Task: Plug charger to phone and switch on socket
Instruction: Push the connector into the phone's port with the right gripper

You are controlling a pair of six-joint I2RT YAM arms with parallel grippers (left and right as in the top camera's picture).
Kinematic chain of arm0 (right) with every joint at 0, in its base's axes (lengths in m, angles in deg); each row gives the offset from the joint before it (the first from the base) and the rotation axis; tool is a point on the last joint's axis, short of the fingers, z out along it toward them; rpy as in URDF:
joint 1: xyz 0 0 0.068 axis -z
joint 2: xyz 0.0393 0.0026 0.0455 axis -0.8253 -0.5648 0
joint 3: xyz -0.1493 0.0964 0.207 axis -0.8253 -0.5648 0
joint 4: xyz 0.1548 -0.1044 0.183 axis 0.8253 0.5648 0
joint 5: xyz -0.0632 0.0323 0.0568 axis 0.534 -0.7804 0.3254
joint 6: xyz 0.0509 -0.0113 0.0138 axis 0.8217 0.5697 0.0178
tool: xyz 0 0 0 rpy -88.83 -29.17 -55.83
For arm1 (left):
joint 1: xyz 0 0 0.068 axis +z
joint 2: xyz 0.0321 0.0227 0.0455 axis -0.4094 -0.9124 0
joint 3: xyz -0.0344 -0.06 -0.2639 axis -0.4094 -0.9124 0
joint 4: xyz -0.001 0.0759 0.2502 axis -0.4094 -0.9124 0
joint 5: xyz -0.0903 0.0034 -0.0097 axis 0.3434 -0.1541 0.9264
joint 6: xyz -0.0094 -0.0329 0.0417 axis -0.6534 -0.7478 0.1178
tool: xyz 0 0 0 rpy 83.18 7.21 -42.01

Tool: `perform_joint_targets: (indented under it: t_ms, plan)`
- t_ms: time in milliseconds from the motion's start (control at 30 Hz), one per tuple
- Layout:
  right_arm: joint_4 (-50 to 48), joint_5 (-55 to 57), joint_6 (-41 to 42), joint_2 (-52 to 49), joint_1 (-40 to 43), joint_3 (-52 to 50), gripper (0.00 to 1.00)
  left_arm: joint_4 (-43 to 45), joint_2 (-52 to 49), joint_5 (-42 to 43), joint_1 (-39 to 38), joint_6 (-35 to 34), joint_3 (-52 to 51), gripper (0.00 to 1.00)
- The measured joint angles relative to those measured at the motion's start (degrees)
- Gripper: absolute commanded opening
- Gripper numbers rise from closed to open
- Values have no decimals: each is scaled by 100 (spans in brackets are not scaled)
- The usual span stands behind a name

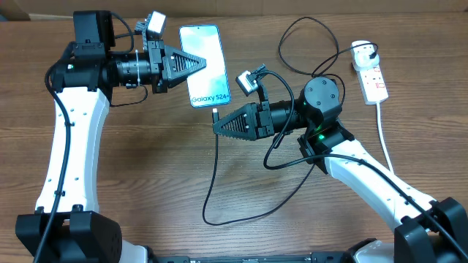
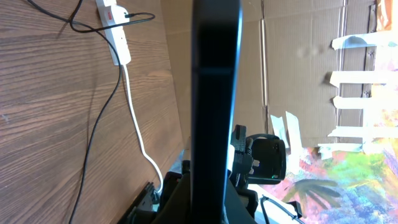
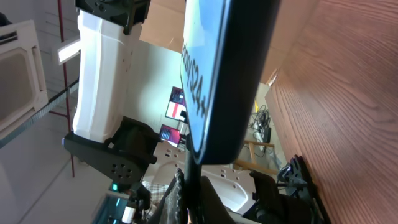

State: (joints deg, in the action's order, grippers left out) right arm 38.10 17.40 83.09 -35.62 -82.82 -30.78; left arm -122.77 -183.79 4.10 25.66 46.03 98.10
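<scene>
We held the phone [image 1: 212,82] screen-up over the table [image 1: 146,168], left gripper [image 1: 204,63] clamped on its side. Its long axis ran away from us, Galaxy S24 end nearest, where our right gripper [image 1: 215,126] pinched the charger [image 1: 217,146] tip. Teal screen, black rim.

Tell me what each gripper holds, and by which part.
The left gripper holds the phone by one long edge, mid-length. The right gripper holds the charger just behind its connector tip, at the phone's bottom end.
</scene>
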Motion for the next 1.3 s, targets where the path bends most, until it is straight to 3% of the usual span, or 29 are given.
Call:
perform_joint_targets:
  t_ms: [1300]
  plan:
    - [-81,76,42,0,-26,0,4,0,0,2,-83,0,0,4]
